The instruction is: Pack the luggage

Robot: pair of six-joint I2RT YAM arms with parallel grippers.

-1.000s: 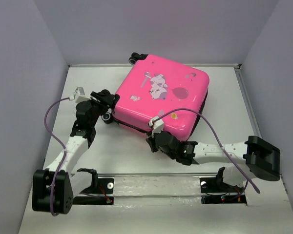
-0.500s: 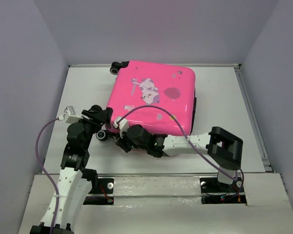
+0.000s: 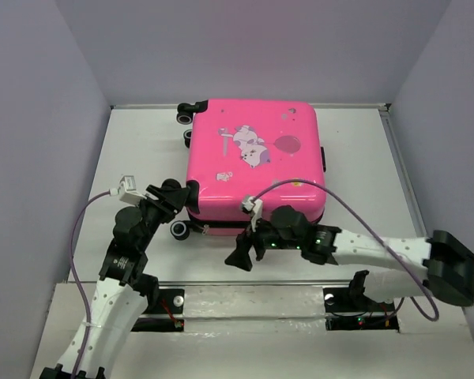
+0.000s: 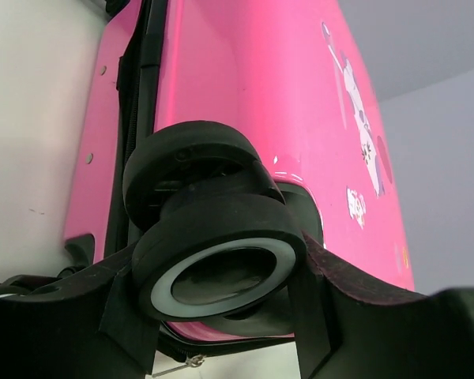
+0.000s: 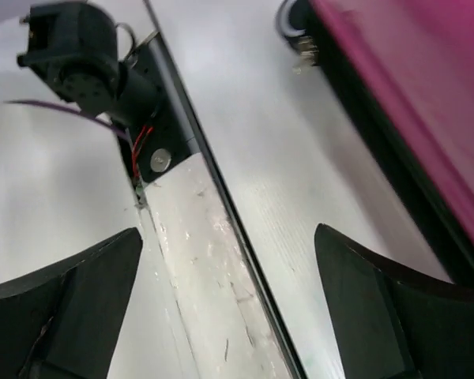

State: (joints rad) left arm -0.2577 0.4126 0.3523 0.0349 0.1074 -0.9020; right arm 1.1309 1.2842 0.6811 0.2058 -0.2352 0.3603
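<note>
With left gripper (image 3: 174, 195) seemingly clamped on the suitcase (image 3: 253, 166) wheel (image 4: 221, 260), right gripper (image 5: 229, 268), jaws apart, should carefully seek the zipper (image 4: 141, 71).

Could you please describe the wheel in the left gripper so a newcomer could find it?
Find the pink luggage on the white table. At its near-left corner, the black wheel sits between the fingers of the left gripper, unlike the other wheels.
</note>
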